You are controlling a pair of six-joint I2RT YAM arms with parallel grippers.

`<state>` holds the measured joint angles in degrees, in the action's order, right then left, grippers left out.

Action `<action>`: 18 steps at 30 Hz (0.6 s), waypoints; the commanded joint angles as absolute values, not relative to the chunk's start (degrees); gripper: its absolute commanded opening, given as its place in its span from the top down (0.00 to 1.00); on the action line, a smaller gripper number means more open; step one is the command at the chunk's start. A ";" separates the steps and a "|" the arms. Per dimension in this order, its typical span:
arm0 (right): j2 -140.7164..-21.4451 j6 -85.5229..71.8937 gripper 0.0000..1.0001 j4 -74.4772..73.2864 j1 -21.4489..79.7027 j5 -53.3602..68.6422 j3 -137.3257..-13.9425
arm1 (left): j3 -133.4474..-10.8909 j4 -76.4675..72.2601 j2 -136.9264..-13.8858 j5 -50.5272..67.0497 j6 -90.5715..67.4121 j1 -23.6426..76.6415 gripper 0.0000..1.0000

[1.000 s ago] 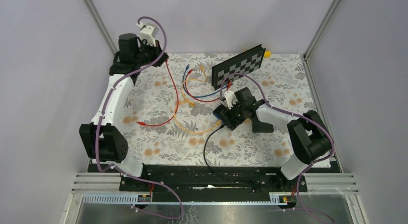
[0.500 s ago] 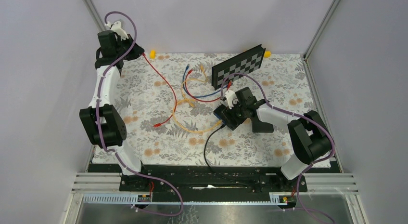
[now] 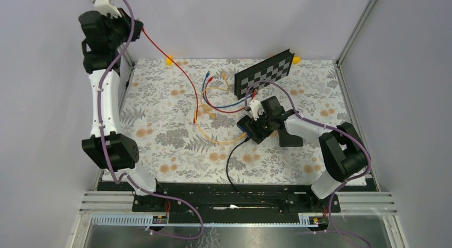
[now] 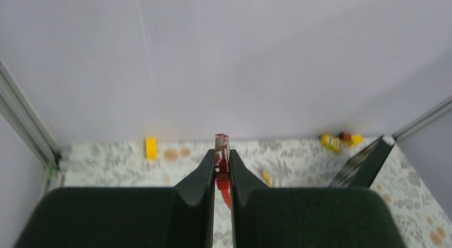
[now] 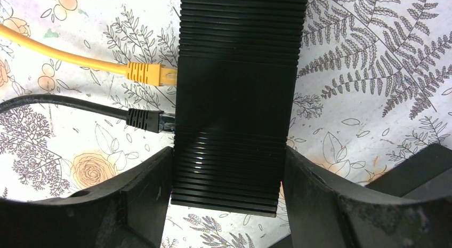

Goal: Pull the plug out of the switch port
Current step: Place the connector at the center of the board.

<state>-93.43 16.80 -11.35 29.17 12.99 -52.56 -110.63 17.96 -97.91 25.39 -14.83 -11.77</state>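
High up at the far left corner, the left gripper (image 4: 222,154) is squeezed tight on the small red plug (image 4: 222,144) at the end of a thin red cable (image 3: 181,72). The plug is up in the air, far from the box. Its cable hangs down to the flowery table cloth (image 3: 160,114).

Near the middle of the table, the right gripper (image 5: 229,170) hugs the ribbed black switch box (image 5: 234,72), with one finger pressed on each side.

A yellow plug (image 5: 145,73) points at the side of the box, its tip right at the edge. I cannot tell if it is in. A black plug (image 5: 143,120) sits pushed into the same side, just beside it.

A black and white checked board (image 3: 265,73) leans behind the box.
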 commanded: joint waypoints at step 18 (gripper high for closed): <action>-98.35 18.26 1.00 -14.18 28.78 12.01 -57.98 | -108.43 4.35 -93.43 25.31 -19.90 -12.14 1.00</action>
